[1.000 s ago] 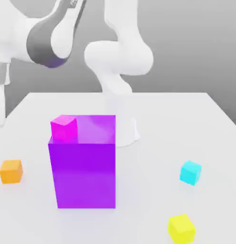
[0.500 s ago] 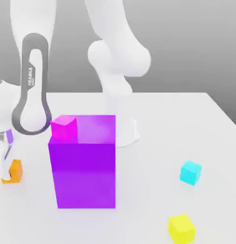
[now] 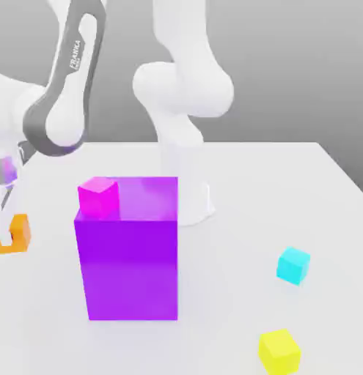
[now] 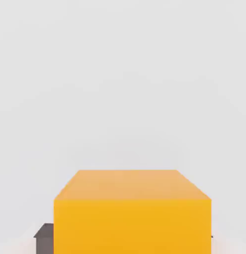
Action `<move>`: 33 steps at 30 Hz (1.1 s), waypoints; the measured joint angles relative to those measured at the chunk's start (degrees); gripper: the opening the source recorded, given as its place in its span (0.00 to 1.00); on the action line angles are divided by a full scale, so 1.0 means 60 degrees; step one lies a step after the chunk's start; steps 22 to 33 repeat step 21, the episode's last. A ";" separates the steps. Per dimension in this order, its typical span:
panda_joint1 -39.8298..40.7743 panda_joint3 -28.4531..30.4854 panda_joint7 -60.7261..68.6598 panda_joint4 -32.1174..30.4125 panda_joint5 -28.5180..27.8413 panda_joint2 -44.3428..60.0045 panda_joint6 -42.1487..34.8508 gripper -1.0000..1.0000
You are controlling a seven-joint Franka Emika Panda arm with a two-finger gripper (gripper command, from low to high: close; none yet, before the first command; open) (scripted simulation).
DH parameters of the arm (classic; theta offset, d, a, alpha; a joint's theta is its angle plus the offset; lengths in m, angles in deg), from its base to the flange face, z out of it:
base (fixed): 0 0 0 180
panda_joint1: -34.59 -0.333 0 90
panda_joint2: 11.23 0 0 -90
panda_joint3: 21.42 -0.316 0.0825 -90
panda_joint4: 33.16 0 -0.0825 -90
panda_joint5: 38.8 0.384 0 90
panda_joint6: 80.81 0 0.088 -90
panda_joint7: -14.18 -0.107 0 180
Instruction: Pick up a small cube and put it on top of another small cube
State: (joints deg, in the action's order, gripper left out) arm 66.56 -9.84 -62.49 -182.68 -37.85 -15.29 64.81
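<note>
My gripper (image 3: 8, 238): at the exterior view's left edge, hanging down over the table (image 3: 235, 242), jaws clenched on the small orange cube (image 3: 20, 231).
Small orange cube: between my fingers; in the hand view it sits close up (image 4: 132, 213), with a dark fingertip (image 4: 45, 237) pressed at one lower corner. It looks lifted a little clear of the table, though I cannot be sure.
Yellow cube (image 3: 279, 350): nearest the camera, toward the exterior view's right, on the table.
Cyan cube (image 3: 294, 265): behind the yellow one, well apart from it.
Big purple block (image 3: 127, 253): upright mid-table, just to the right of my gripper.
Magenta cube (image 3: 98, 196): on the block's top, at its left front corner.
My arm's base (image 3: 188, 198): behind the block.
</note>
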 joint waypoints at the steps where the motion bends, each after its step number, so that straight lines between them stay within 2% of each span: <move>1: -0.0083 -0.0115 -0.0164 0.0050 -0.0070 -0.0351 -0.0395 0.00; 13: -0.1355 -0.2102 -0.1482 0.0654 0.0040 -0.4463 -0.5124 0.00; 17: -0.1440 -0.2289 -0.1545 -0.0142 0.0103 -0.4320 -0.4185 0.00; 18: -0.1439 -0.2305 -0.1544 -0.0348 0.0111 -0.4220 -0.3880 1.00; 33: -0.1439 -0.2305 -0.1544 -0.0348 0.0111 -0.4220 -0.3879 1.00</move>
